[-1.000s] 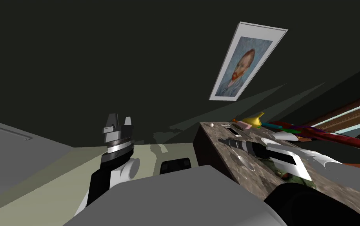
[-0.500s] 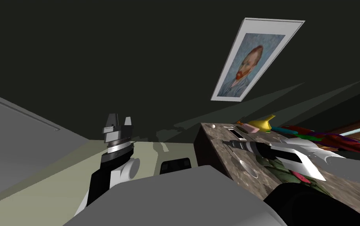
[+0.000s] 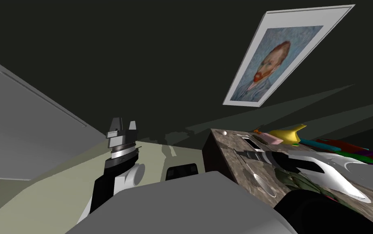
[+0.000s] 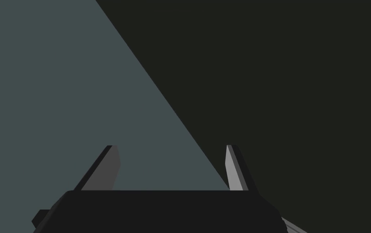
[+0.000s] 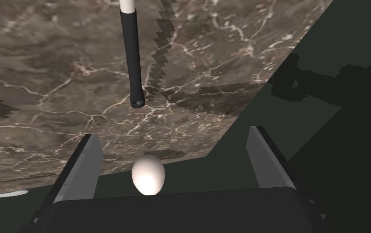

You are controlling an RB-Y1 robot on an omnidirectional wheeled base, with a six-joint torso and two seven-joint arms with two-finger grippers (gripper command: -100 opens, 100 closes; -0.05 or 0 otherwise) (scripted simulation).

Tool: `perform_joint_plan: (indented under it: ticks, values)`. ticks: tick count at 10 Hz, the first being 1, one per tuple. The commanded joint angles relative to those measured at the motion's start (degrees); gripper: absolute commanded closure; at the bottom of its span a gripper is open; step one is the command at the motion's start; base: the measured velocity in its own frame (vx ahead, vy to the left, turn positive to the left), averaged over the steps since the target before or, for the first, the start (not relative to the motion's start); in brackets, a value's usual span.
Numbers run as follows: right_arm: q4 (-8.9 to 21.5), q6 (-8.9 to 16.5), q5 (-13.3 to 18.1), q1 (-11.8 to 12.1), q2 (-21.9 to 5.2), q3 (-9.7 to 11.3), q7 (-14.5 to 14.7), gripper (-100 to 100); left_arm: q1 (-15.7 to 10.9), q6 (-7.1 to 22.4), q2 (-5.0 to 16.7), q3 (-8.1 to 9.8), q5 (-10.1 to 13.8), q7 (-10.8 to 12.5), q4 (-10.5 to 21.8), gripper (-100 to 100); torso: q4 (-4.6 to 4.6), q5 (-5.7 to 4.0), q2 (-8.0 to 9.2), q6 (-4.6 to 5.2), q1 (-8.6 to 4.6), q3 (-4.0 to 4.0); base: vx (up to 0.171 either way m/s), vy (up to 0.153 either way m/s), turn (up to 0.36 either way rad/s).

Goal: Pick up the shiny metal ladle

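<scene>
Right gripper (image 5: 173,132) is spread wide with nothing in it, and a white egg (image 5: 148,180) sits beyond its fingers, right at the edge of the brown marble table (image 5: 51,93). Nearer than the egg we see what looks like the ladle (image 5: 132,56), black grip flat on the marble, untouched. Our left gripper (image 4: 170,147) hangs open too, off beside the table.

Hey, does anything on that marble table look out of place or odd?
One thing: a white egg sits loose right by the corner edge of the marble table, where it could roll off. The right gripper is open and points toward it. Nothing looks spilled or broken.
</scene>
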Motion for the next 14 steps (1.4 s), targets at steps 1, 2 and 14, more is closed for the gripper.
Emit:
perform_joint_plan:
  ticks: [1,2,14]
  values:
    - [0.7,-0.1,-1.5,1.3,-1.4,2.9,-1.0,-100,0.0,0.0,0.0,0.0,0.0,0.0,0.0,0,0.0,0.0,0.0,0.0,0.0,0.0,-0.01,-0.02,0.129]
    - [0.5,0.3,-1.9,1.8,-1.4,4.5,-1.6,-100,0.0,0.0,0.0,0.0,0.0,0.0,0.0,0,0.0,0.01,-0.02,0.02,0.07,-0.01,-0.005,0.003,0.101]
    - [0.0,2.0,-1.2,2.9,2.2,8.6,-1.5,-100,0.0,0.0,0.0,0.0,0.0,0.0,0.0,0,-0.01,0.04,-0.08,0.02,0.19,-0.04,0.004,0.007,0.026]
